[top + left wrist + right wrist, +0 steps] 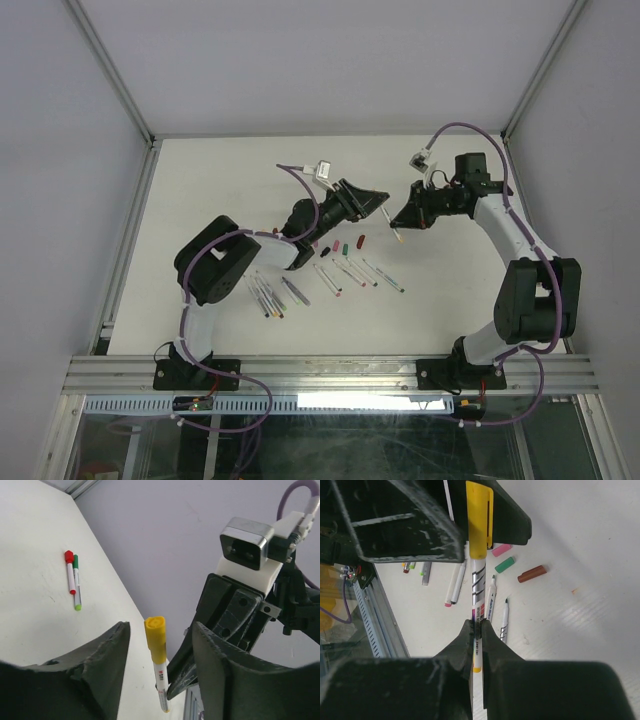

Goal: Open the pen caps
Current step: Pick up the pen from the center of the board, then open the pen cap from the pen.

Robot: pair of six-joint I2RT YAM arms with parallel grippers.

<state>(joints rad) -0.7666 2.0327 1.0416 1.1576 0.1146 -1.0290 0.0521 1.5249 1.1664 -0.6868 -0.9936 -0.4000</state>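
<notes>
**Yellow-capped pen held between both arms**

Top view: the left fingers (372, 199) and right fingers (404, 217) meet above the surface (220, 180). The pen (397, 233) between them is mostly visible. Loose caps (361, 240) and pens (383, 276) lie nearby.

Left wrist: the yellow cap (155, 640) points up between the half-spread left fingers, with a gap on each side.

Right wrist: the right fingers clamp the pen's barrel. Its long axis runs away from the camera, cap at the near end.
</notes>
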